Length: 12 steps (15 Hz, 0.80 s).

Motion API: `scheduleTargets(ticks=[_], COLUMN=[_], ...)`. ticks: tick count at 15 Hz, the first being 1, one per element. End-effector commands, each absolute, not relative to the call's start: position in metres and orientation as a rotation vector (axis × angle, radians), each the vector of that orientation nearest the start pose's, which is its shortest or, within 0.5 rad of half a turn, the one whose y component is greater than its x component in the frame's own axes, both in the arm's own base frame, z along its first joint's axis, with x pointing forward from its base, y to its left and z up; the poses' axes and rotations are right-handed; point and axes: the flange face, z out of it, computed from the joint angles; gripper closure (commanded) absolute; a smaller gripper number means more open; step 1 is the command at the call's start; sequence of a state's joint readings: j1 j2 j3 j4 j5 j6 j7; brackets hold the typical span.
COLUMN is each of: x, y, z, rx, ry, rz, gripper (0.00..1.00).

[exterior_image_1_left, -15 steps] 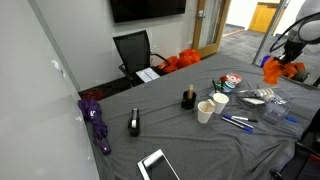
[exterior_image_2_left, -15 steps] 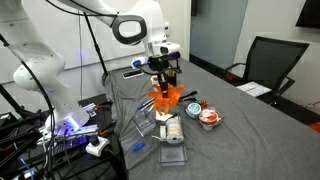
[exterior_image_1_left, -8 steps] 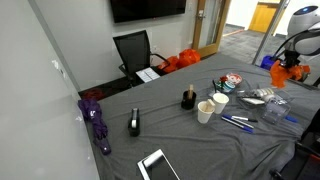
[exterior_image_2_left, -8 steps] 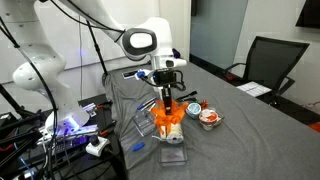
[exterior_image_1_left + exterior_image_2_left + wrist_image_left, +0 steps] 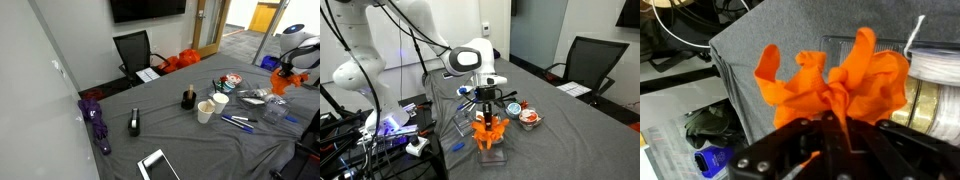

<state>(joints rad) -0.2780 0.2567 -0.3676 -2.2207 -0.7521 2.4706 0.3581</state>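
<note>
My gripper (image 5: 833,128) is shut on a crumpled orange cloth (image 5: 835,75). In an exterior view the gripper (image 5: 487,113) hangs the cloth (image 5: 486,131) low over the near end of the grey table, just above a clear plastic container (image 5: 492,152). In an exterior view the cloth (image 5: 277,82) shows at the far right edge of the table, under the arm. In the wrist view the cloth covers most of what lies below; a clear container and a roll with white wrapping (image 5: 932,75) show at the right.
Two paper cups (image 5: 212,105), a dark cup of sticks (image 5: 187,98), pens (image 5: 236,122), a red bowl (image 5: 528,117), a purple umbrella (image 5: 96,120), a black tape dispenser (image 5: 134,123) and a tablet (image 5: 157,165) lie on the table. A black chair (image 5: 133,52) stands behind. Cables and gear crowd the black stand beside the table.
The arm has moved toward the table's end and come down, carrying the orange cloth from mid-height to just above the clear container.
</note>
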Motion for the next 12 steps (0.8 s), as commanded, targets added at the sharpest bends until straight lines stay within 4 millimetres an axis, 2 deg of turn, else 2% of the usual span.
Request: scheduleTargets(ticks=[1, 12], x=[0.439, 0.438], y=[-0.341, -0.357], z=[0.248, 0.214], rx=[2.54, 2.513], ry=[-0.5, -0.53], rz=[-0.108, -0.106], gripper=[0.99, 0.99])
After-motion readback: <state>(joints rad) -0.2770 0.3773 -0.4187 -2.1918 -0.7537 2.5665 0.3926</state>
